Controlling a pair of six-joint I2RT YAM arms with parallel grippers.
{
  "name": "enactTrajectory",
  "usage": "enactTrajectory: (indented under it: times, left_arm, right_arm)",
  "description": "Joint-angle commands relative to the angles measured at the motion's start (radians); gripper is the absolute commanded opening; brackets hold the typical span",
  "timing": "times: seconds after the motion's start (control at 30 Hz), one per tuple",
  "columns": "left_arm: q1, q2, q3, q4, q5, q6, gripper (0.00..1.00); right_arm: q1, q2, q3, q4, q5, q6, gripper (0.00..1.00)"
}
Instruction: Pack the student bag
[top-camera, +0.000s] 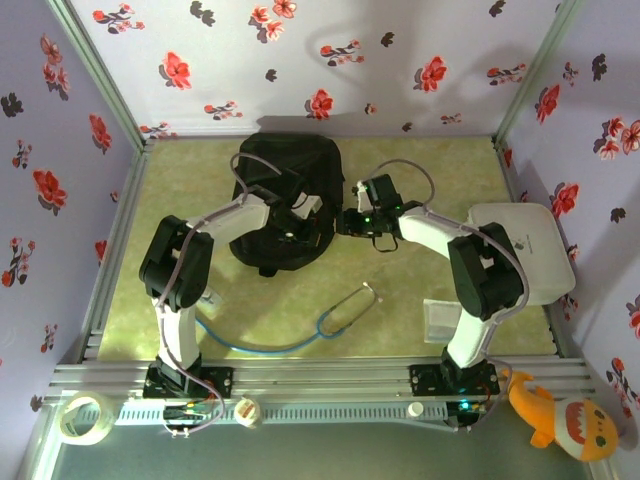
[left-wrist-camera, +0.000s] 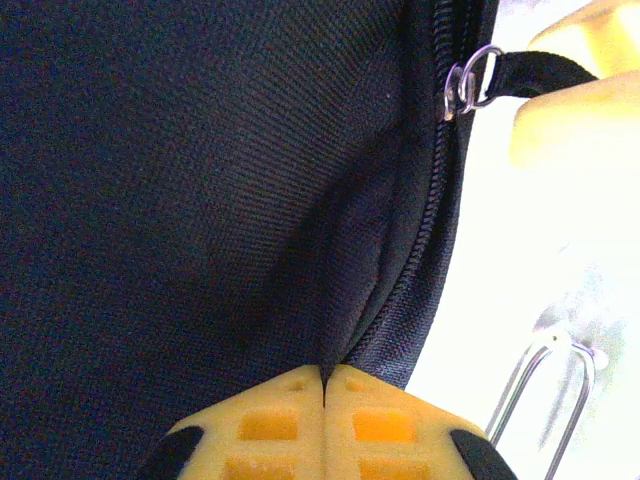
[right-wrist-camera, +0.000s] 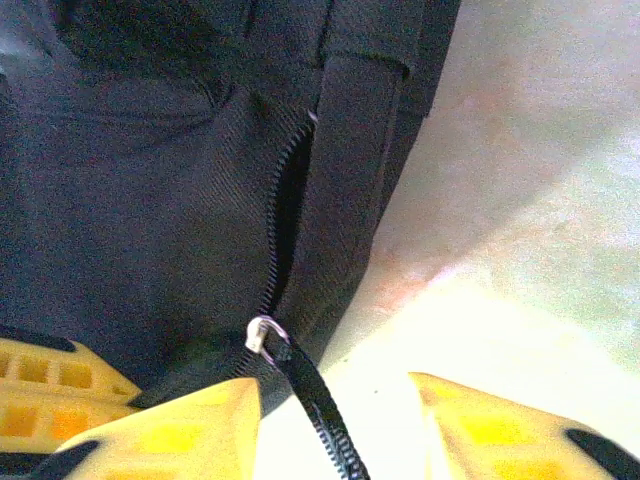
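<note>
— Where do we see the student bag (top-camera: 290, 165)?
— It lies at the far middle of the surface (top-camera: 400, 290), between our two arms.
— And our fingers?
— Our left fingers (left-wrist-camera: 270, 425) are pressed together on a fold of its fabric, beside the zip (left-wrist-camera: 425, 250). Our right fingers (right-wrist-camera: 190, 430) stand apart, and the zip pull (right-wrist-camera: 305, 390) lies between them.

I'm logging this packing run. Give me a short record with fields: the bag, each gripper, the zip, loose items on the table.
bag: student bag lying at the back middle of the table
left gripper: shut, pinching a fold of bag fabric
right gripper: open, zip pull lying between its fingers, not clamped
zip: partly open above the pull
loose items: stethoscope in front of the bag; white board at right
</note>
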Motion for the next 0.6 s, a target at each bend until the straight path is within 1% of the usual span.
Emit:
enactTrajectory:
  times: [0.0, 0.1, 0.17, 0.2, 0.33, 0.57]
  left_arm:
    - [-0.005, -0.033, -0.009, 0.015, 0.036, -0.019, 0.00]
    - [-0.005, -0.033, -0.009, 0.015, 0.036, -0.017, 0.00]
    - [-0.003, -0.031, -0.008, 0.016, 0.036, -0.019, 0.00]
    - [-0.004, -0.031, -0.007, 0.016, 0.036, -0.019, 0.00]
    - [-0.004, -0.033, -0.008, 0.025, 0.040, -0.026, 0.00]
    - [-0.003, -0.051, -0.028, 0.086, 0.052, -0.063, 0.00]
  right_arm:
    - [-0.007, 0.013, 0.039, -0.032, -0.044, -0.021, 0.27]
    - [-0.006, -0.003, 0.035, -0.023, -0.055, -0.024, 0.07]
    - [-0.006, -0.021, 0.027, -0.020, -0.039, -0.025, 0.01]
    - [-0.006, -0.030, 0.022, -0.022, -0.040, -0.032, 0.00]
    - [0.002, -0.052, 0.014, -0.034, -0.077, -0.059, 0.00]
    - [0.059, -0.071, -0.016, -0.051, -0.141, -0.101, 0.00]
